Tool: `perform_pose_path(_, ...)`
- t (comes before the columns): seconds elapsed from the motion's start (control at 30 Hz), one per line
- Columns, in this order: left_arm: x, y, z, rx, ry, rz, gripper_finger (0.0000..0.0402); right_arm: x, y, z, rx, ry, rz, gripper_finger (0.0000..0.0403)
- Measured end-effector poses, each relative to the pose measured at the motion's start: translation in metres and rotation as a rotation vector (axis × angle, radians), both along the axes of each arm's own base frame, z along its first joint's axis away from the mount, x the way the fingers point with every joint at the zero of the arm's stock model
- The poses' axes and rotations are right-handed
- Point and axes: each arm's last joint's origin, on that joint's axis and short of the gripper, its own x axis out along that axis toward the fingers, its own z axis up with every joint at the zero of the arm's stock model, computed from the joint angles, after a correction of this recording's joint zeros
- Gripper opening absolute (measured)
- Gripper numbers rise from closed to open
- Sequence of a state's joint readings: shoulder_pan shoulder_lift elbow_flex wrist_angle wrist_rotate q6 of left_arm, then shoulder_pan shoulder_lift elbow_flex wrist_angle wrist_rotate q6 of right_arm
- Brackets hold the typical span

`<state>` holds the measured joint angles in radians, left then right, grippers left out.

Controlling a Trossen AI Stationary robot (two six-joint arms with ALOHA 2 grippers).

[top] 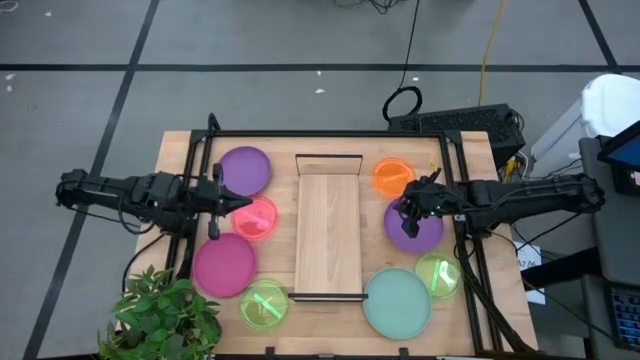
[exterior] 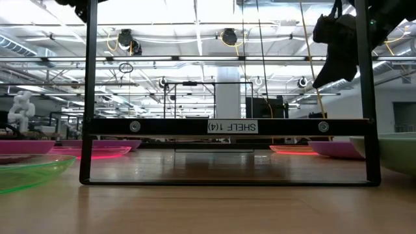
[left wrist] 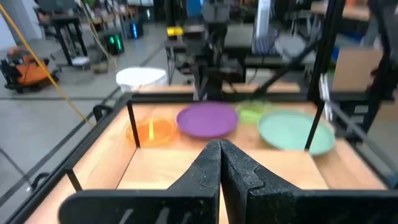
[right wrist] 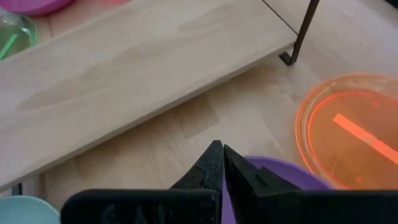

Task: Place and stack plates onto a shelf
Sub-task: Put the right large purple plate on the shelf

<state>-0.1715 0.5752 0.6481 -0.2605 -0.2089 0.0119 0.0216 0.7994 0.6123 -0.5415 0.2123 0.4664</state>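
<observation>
We see our left gripper with fingers pressed together, empty, over the pink-red plate. Our right gripper, likewise closed and empty, hangs above the purple plate, the orange plate just beyond it. The shelf lies bare between both grippers on the desk.

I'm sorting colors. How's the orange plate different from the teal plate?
The orange plate is smaller and see-through; the teal plate is bigger and solid. Orange sits by the shelf's far end, teal by its near end. Both are round, lying flat on the right side.
</observation>
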Motion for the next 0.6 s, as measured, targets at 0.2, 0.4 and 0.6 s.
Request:
perform_pose_path(0.2, 0.014, -0.002, 0.020, 0.041, 0.046, -0.006, 0.0003, -0.003, 0.000, -0.013, 0.038, 0.025, -0.034, 0.0000)
perform_pose_path(0.4, 0.024, -0.003, 0.018, 0.051, 0.097, 0.002, 0.0003, -0.003, 0.001, -0.017, 0.108, 0.019, -0.065, 0.0000)
perform_pose_path(0.6, 0.034, 0.000, 0.011, 0.087, 0.154, 0.022, 0.0003, -0.003, 0.010, -0.017, 0.160, 0.009, -0.067, 0.0000)
